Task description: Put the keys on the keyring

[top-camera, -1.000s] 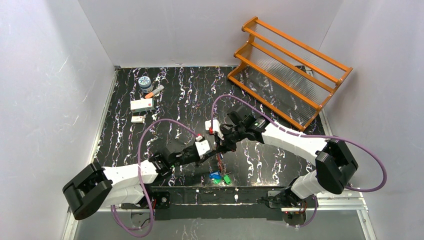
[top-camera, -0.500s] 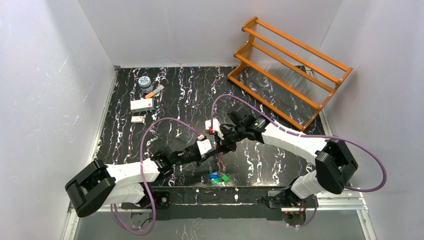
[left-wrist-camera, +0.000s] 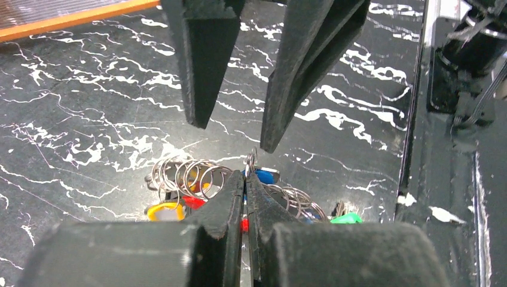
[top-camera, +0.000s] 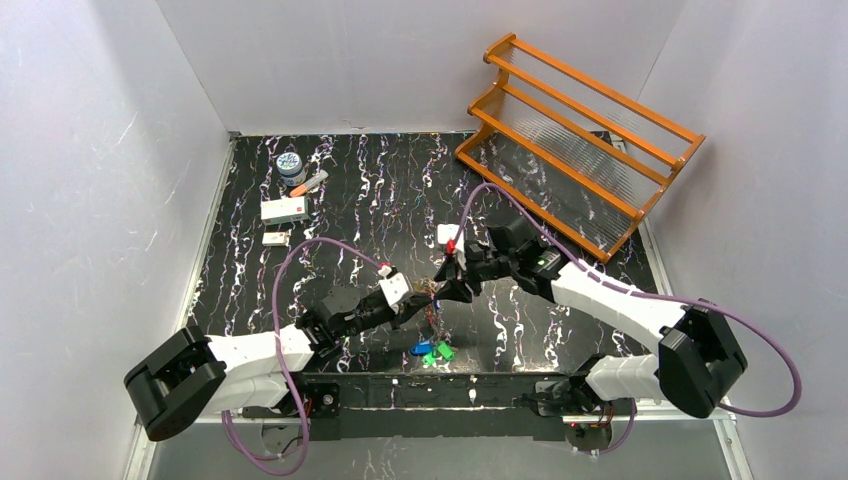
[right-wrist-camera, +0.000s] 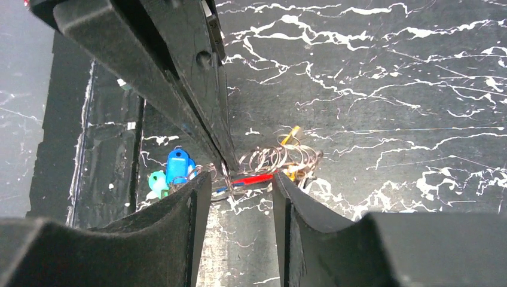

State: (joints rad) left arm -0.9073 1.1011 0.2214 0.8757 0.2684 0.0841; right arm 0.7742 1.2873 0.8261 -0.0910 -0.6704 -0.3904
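Left gripper (left-wrist-camera: 245, 176): jaws pressed together, pinching the keyring (left-wrist-camera: 194, 176) by its wire right at the tips. Right gripper (left-wrist-camera: 234, 134): jaws spread, nothing between them, tips just beyond the left's.

The keyring hangs from that pinch, low over the worktop (top-camera: 360, 180) near the front edge, between the two arms. The blue tag (right-wrist-camera: 177, 165) and green tag (right-wrist-camera: 156, 181) look to be hanging in the air. I can't pick out the keys as separate items; if they're there, they're lost in the tangle of wire loops and tags.

Risks, my read:
- The tips-only pinch on thin wire means any nudge from the right could spin the ring or pop it out.
- The spread right jaws sit close to the loops, so a re-approach could hook one and drag the bunch off the left.
- Tags hanging free could swing and pull the wire sideways on any move.
- No way to confirm anything is actually threaded, so a part-seated key could drop.

Versus a second back: the right jaws were closed hard against the left's tips. Now they're apart and the right arm has risen and shifted slightly. The left arm shifted slightly left, and the bunch and tags went with it. The left pinch is unchanged.
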